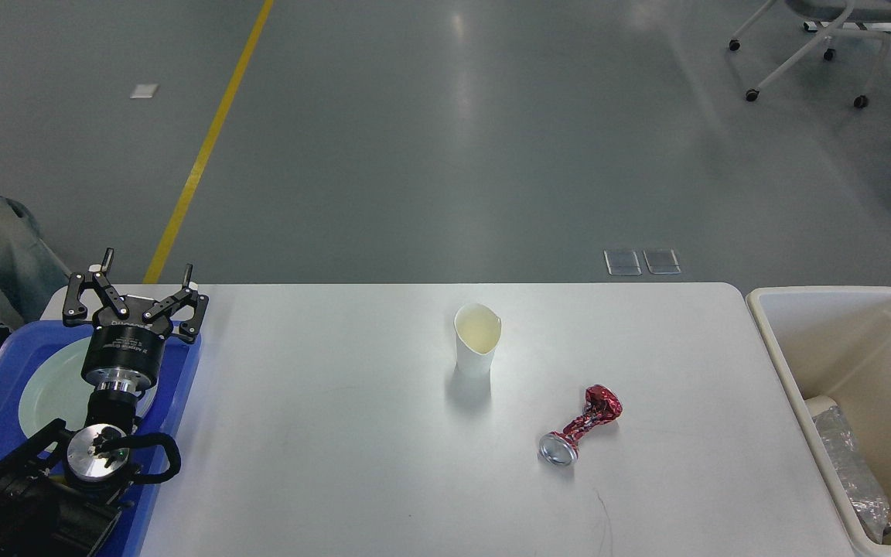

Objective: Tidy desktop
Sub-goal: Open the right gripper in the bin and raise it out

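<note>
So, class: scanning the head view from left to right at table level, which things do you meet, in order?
Blue tray → left end effector → paper cup → crushed red can → cream bin, with a crumpled plastic bottle inside.

Black left arm [66, 472], silver wrist rings, looped black cable; left gripper [134, 290] with 2 linkage fingers.
</note>
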Robot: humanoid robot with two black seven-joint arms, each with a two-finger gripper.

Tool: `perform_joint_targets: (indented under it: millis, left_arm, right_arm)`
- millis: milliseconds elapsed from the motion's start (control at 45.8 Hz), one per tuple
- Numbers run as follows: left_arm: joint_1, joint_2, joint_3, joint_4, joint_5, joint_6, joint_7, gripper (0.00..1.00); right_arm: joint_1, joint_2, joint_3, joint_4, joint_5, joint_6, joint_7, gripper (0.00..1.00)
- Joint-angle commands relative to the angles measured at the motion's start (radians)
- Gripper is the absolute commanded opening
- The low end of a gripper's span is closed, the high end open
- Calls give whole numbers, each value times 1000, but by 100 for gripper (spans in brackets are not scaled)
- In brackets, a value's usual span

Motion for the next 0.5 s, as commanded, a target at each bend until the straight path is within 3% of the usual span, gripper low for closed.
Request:
perform_joint_targets:
  millis: [0, 175, 350, 481]
  left_arm:
    - [0, 0, 0, 0, 0, 1, 0, 96]
    - [0, 0, 0, 0, 0, 1, 0, 96]
    - [-3, 0, 0, 0, -1, 0, 0, 96]
    - [0, 0, 0, 0, -1, 0, 0, 96]
  right_arm:
    - [187, -73, -26, 158, -149, 162, 0, 100]
    - [484, -180, -95, 466, -317, 330, -10, 100]
    - [815, -163, -289, 663, -313, 573, -10, 100]
    - [1027, -121, -383, 799, -258, 692, -12, 100]
